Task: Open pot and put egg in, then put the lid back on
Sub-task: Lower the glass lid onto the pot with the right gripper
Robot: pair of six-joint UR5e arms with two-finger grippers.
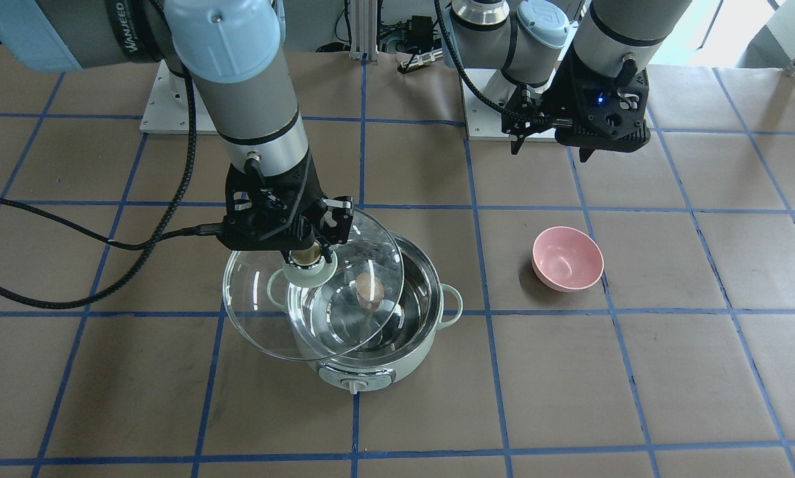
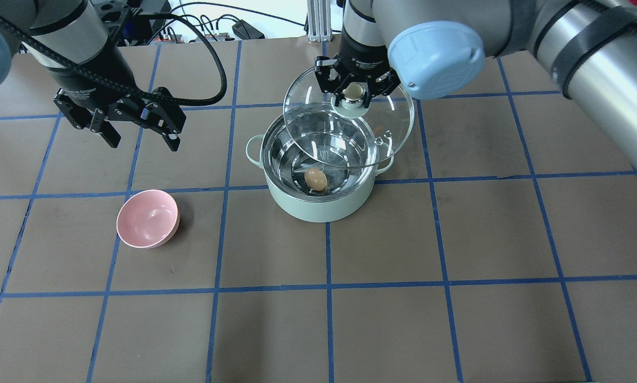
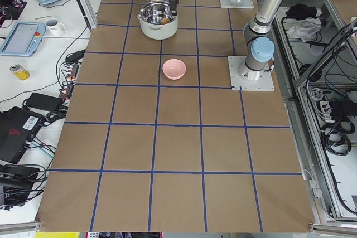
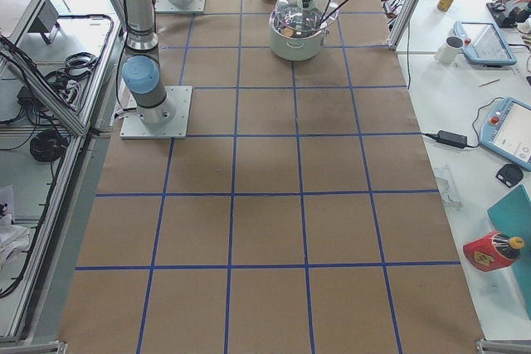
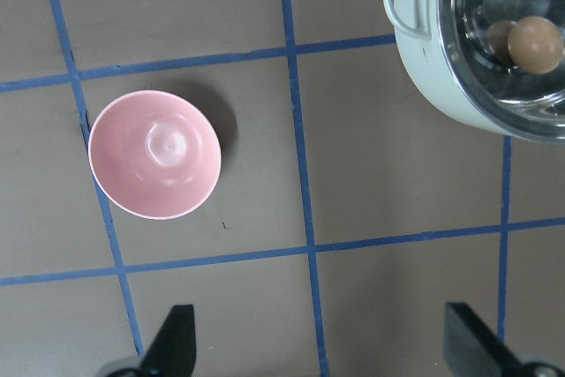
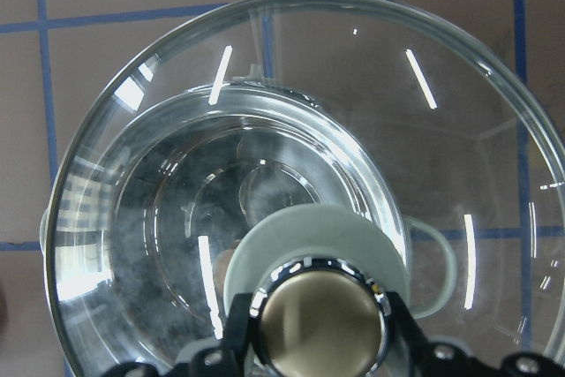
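Note:
The pale mint pot (image 2: 318,207) (image 1: 371,368) stands open mid-table, its steel inside showing. The tan-brown egg (image 2: 316,179) (image 1: 369,287) (image 5: 535,43) lies on the pot's bottom. My right gripper (image 2: 354,96) (image 1: 306,255) is shut on the beige-gold knob (image 6: 320,313) of the clear glass lid (image 2: 398,114) (image 1: 251,318) (image 6: 159,130). It holds the lid above the pot, offset to the pot's far right side and overlapping the rim. My left gripper (image 2: 140,139) (image 5: 322,350) is open and empty, high above the table to the left of the pot.
A small pink bowl (image 2: 148,218) (image 1: 567,259) (image 5: 155,154) sits empty on the brown paper left of the pot, below my left gripper. Blue tape lines grid the table (image 2: 457,239). Monitors, cables and cups lie beyond the table's ends in the side views.

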